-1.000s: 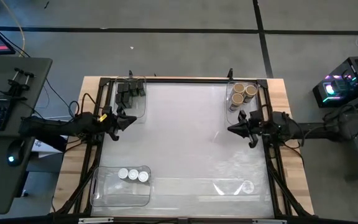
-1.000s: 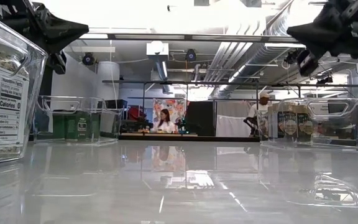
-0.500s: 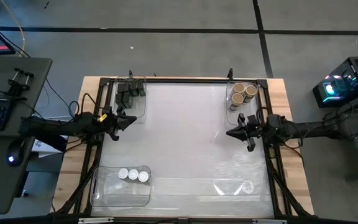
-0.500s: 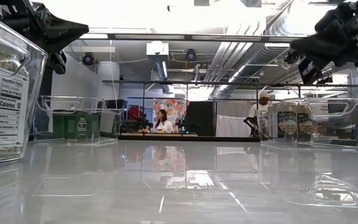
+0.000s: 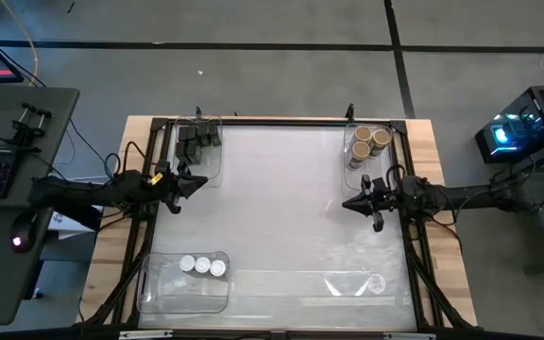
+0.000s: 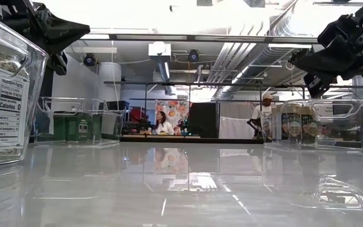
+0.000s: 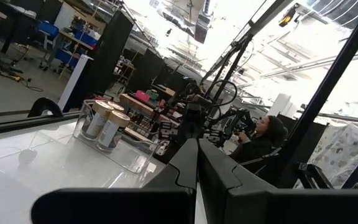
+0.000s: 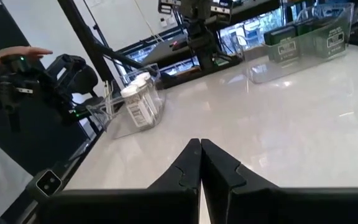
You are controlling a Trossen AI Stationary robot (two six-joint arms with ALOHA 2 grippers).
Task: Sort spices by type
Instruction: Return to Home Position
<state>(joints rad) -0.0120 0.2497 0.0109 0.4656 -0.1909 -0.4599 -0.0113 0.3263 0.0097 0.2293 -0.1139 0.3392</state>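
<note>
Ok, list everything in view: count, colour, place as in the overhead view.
black boxy containers: several, black, top-left bin
tan-topped jars: at least three, tan lids, top-right bin
white-topped jars: three, white lids, bottom-left bin
clear bins: three, transparent, one near each table corner except bottom-right
table: one, white top
people: at least two, in the room behind
left tool: one, dark, shut, above table's left edge
right tool: one, dark, shut, above table's right side

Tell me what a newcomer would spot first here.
Seen from above, each kind has its own clear bin: black boxes top left, tan-topped jars top right, white-topped jars bottom left. The left gripper and right gripper hang shut, holding nothing, at the table's side edges.
</note>
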